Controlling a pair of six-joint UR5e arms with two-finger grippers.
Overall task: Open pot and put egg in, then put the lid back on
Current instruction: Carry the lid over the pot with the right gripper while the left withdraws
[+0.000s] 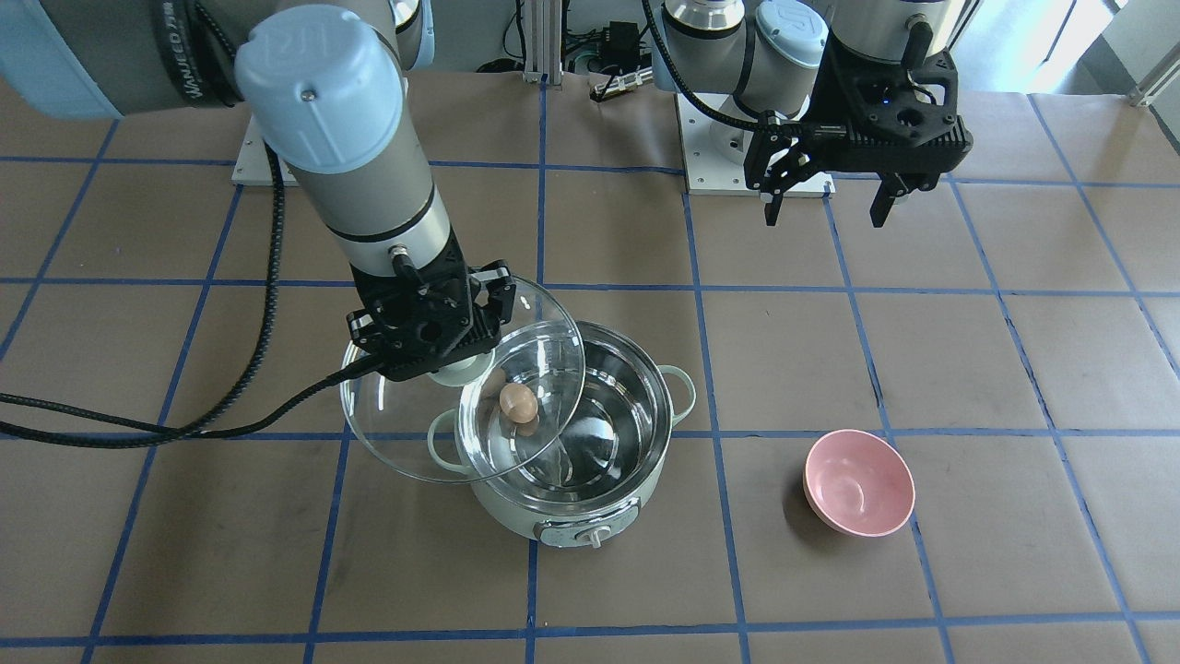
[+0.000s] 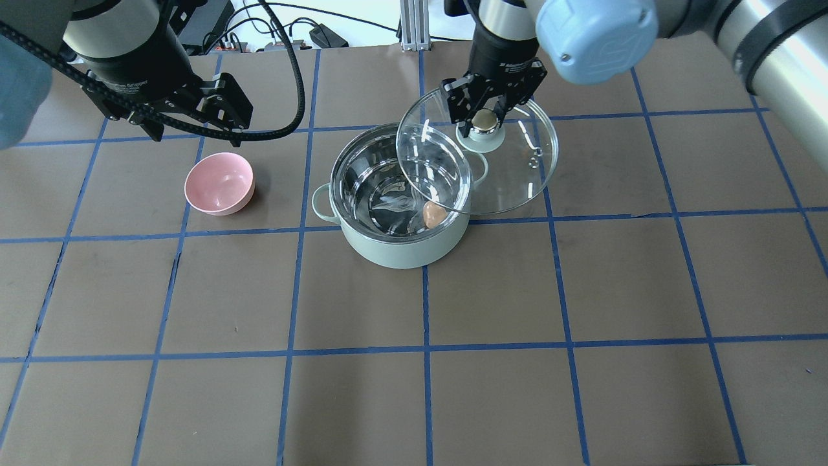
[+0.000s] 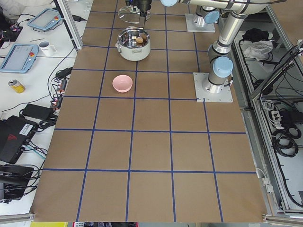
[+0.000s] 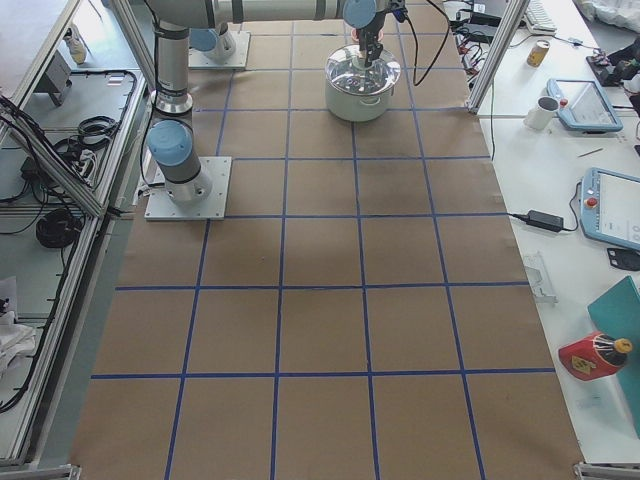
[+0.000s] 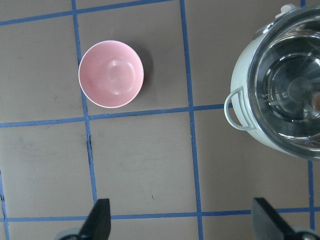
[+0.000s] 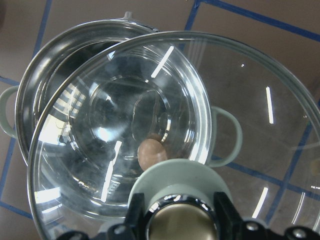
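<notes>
The mint-green pot (image 2: 401, 249) stands uncovered near the table's middle, with the tan egg (image 2: 433, 213) lying inside its steel interior, near the wall. My right gripper (image 2: 484, 120) is shut on the tan knob of the glass lid (image 2: 517, 168). It holds the lid level above the pot's right side, so the lid overlaps part of the opening. The right wrist view shows the egg (image 6: 151, 152) through the lid (image 6: 260, 115). My left gripper (image 1: 825, 219) is open and empty, raised off to the pot's left, past the bowl.
A pink bowl (image 2: 218, 183) sits empty to the left of the pot, below and in front of my left gripper; it also shows in the left wrist view (image 5: 111, 74). Brown paper with blue tape lines covers the table.
</notes>
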